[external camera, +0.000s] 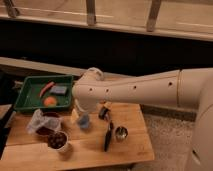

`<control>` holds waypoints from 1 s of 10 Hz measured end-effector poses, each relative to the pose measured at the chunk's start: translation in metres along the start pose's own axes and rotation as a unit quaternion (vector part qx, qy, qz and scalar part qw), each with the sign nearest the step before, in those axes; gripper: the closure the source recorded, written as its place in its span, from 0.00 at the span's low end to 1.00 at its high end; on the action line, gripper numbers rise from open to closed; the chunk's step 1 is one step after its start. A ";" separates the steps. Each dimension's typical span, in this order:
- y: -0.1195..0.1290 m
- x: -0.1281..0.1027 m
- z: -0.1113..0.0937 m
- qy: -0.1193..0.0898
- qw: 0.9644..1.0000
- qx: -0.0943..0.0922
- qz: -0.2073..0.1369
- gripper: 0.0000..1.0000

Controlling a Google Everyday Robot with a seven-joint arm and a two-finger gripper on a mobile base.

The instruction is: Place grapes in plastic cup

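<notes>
Dark grapes in white cup, apart from fingers high above table.

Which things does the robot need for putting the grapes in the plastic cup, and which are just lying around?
For the job: grapes in the white cup, small blue cup, pincer high above the table.

Just lying about: green tray, carrot, orange, metal cup, plastic-wrapped bowl, black tool.

Gripper high above table; arm overhangs table; metal cup, black tool nearby.
</notes>
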 end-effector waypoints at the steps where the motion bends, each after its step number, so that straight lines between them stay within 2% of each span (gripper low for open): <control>1: -0.001 0.000 0.000 0.000 1.000 0.000 0.001 0.20; 3: -0.003 0.002 0.002 0.005 1.000 -0.003 0.002 0.20; 4: -0.009 0.009 0.008 0.019 1.000 -0.004 0.006 0.20; 6: -0.002 0.012 0.015 0.020 1.000 -0.012 -0.012 0.20; 8: 0.018 0.002 0.015 0.018 0.999 -0.021 -0.036 0.20; 10: 0.061 -0.019 0.012 0.010 0.996 -0.037 -0.082 0.20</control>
